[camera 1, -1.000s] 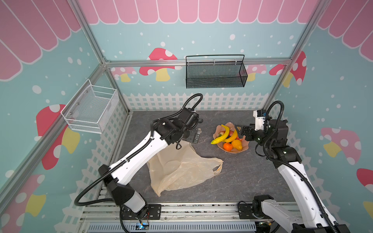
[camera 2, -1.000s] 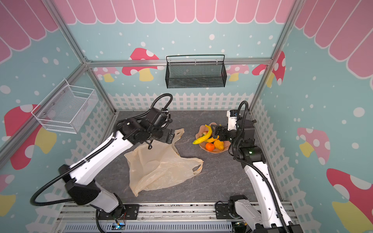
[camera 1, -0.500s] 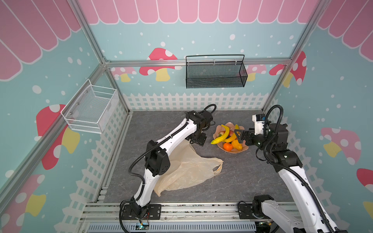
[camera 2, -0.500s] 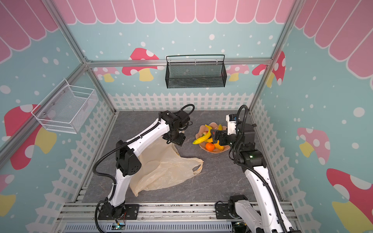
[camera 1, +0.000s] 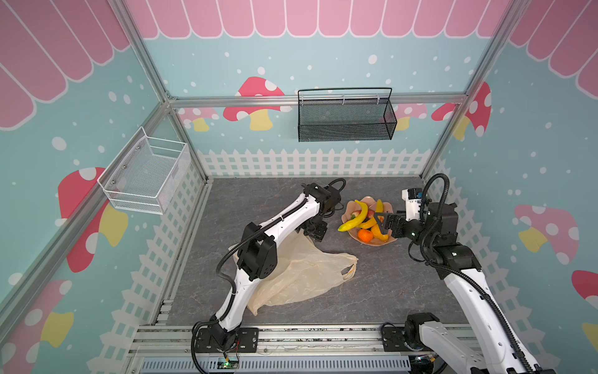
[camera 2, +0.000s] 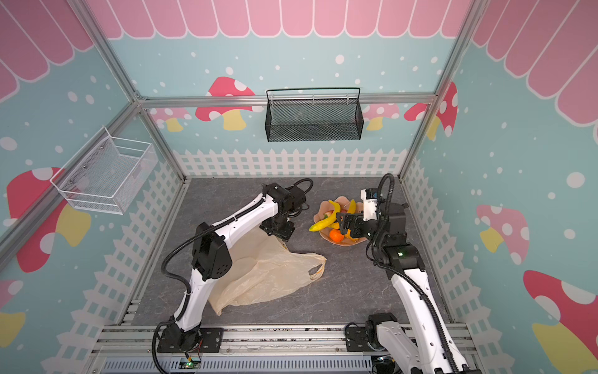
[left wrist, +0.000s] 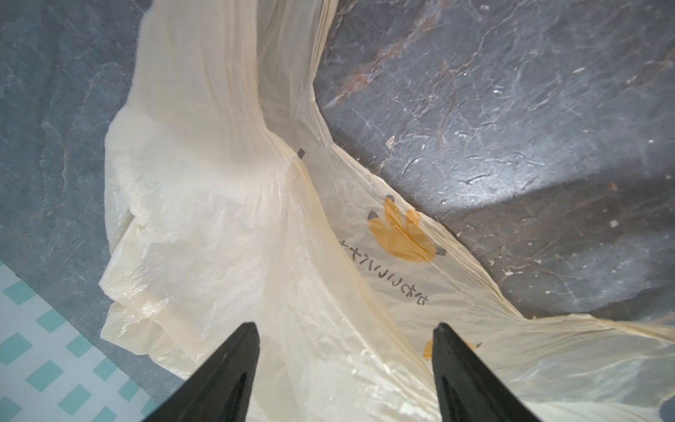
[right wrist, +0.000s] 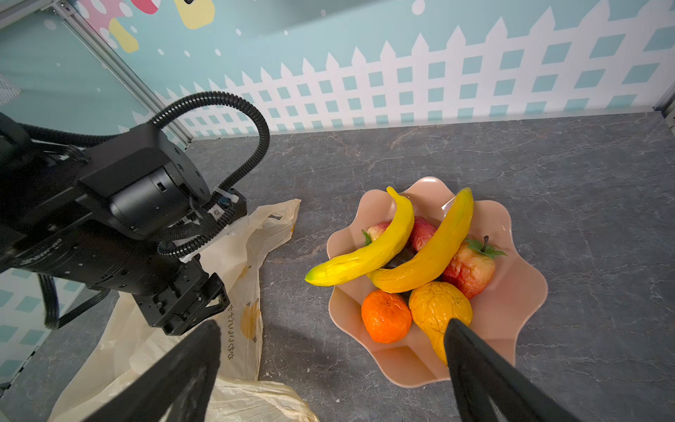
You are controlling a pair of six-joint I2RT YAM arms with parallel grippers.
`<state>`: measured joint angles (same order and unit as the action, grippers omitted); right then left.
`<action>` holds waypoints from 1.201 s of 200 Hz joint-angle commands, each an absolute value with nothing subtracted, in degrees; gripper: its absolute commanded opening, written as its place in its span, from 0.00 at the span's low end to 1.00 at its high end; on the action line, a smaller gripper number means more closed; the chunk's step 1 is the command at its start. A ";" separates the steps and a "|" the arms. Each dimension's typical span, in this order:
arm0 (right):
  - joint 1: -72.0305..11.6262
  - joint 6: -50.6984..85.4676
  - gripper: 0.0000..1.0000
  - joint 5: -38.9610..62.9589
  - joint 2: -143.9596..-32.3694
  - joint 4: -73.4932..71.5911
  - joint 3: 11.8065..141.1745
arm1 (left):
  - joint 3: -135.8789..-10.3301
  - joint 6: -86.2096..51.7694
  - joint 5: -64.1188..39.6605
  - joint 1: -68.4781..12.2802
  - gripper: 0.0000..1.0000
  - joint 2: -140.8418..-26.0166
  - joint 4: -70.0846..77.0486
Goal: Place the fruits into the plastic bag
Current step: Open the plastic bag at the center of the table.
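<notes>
Both left tool (left wrist: 345,324) and right tool (right wrist: 332,322) gape empty; only wrist views reveal plastic bag (left wrist: 219,219) print (left wrist: 401,234).

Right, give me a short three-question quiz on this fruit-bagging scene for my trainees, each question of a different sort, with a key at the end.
1. True or false: both bananas rest in the pink bowl.
2. Multiple choice: what does the left gripper point down at? A the plastic bag; B the pink bowl; C the bananas.
3. Fill in the gap: the right gripper hovers near the pink bowl with its jaws ___ and nothing between them.

Key: 1 true; 2 A; 3 open.
</notes>
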<state>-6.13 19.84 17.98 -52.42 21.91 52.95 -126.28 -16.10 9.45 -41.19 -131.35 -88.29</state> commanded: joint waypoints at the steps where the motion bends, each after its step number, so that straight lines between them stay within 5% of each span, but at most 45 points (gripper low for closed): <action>1: -6.61 20.92 0.97 19.12 -52.60 19.96 52.14 | -128.03 -16.65 10.00 -42.01 0.76 -133.39 -89.10; 78: -6.66 23.01 0.97 20.48 -53.56 17.27 52.54 | -120.40 -17.23 17.28 -42.06 0.68 -131.83 -89.82; 146: -6.64 24.34 0.97 20.03 -54.49 16.29 51.15 | -114.09 -17.14 21.74 -42.04 0.00 -123.57 -88.80; 240: -6.97 30.33 0.97 27.14 -55.98 9.99 47.69 | -113.36 -11.09 33.11 -44.71 0.00 -106.75 -82.36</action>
